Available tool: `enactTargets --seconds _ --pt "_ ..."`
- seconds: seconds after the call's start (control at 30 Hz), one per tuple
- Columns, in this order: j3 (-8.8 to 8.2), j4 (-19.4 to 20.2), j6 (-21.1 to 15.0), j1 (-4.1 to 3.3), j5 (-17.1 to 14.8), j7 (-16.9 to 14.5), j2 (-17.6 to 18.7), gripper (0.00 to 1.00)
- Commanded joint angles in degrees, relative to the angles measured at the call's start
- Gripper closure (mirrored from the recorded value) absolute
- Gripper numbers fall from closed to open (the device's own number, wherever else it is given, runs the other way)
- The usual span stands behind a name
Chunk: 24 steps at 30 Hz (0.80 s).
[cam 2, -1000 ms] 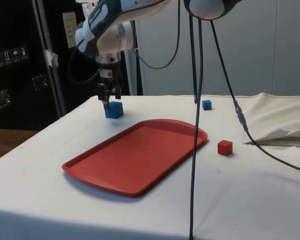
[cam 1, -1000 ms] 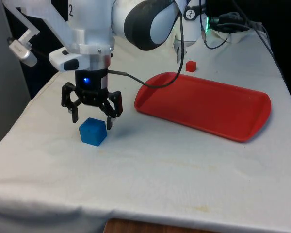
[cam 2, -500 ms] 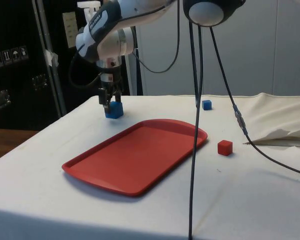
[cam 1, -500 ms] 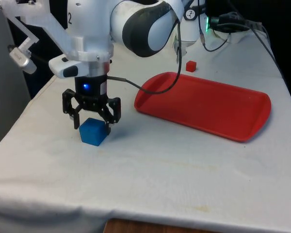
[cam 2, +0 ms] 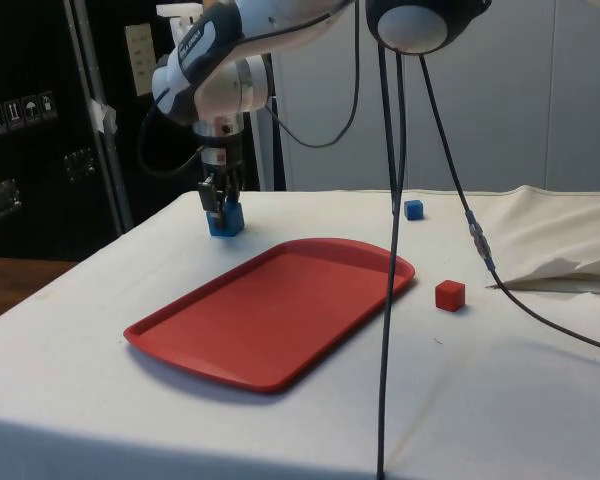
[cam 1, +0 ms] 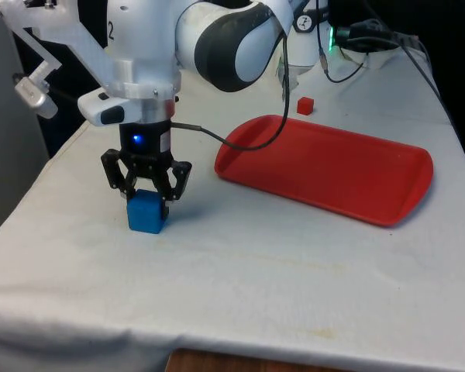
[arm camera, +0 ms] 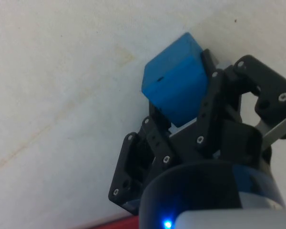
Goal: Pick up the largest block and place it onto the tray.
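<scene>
A: Item one: black two-finger claw (cam 1: 146,203), fingers drawn in against opposite sides of the large blue cube-shaped block (cam 1: 147,211). Half a second ago the fingers stood wider, astride the block; a second ago the claw hung above it.

B: Location of the block?

A: Resting on the white-clothed surface (cam 1: 240,271), well apart from the flat red plastic tray (cam 1: 325,169); the tray lies at about two o'clock from the block in the front view. In the wrist view the block (arm camera: 176,86) sits pinched between the fingers (arm camera: 207,107).

B: Other stock?

A: One small red cube (cam 1: 305,105) past the tray's far edge; one small blue cube (cam 2: 413,209) in the side view, beyond the tray. Both plainly smaller, so the right block is chosen.

B: Status?

A: Grasp appears made, lift not yet begun. Next step, by my reading: raise, carry towards two o'clock, set down inside the tray's rim.
</scene>
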<state>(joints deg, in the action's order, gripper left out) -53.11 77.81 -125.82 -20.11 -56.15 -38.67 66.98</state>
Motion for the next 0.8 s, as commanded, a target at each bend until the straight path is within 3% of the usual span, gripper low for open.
enactTargets --seconds 0.0,0.37,0.73,0.77 --pt "0.23 -0.9 0.2 0.63 -0.1 0.0 0.5 0.99" --pt "-0.23 0.0 0.0 -0.06 -0.5 0.2 -0.1 0.99" --pt "-2.64 0.6 1.1 -1.43 -0.7 0.6 -1.5 0.99" --pt "-2.52 0.4 0.9 -1.26 -0.9 0.3 -1.3 0.99"
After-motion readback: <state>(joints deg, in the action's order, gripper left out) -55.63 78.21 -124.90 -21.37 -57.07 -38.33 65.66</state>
